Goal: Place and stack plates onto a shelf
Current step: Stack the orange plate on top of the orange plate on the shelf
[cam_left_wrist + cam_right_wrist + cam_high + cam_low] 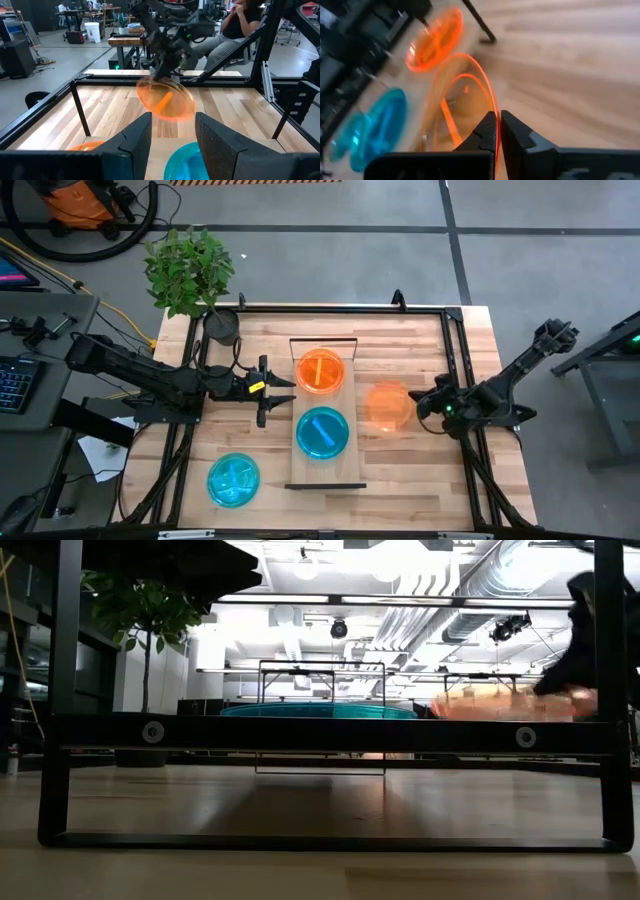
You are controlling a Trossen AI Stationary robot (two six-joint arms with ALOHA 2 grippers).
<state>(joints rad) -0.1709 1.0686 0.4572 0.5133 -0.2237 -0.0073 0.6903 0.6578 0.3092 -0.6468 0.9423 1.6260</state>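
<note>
The right claw (pixel 420 406) was clenched on the rim of an orange plate (pixel 388 407), carrying it clear of the worktop (pixel 420 470); in the right wrist view the two fingers pinched the plate's edge between them, the plate tilted. The shelf (pixel 345 472) lay just beyond the held plate, on the side away from the right claw, its long axis running across the claw's line of reach. On the shelf sat another orange plate (pixel 321 371) and a cyan plate (pixel 322 432), side by side along that axis. The orange one seemed the likelier target for stacking, a little farther along the shelf than the cyan.

The left claw (pixel 268 389) waited released on the shelf's opposite side. A second cyan plate (pixel 233 479) lay on the worktop, nearer the left arm.
</note>
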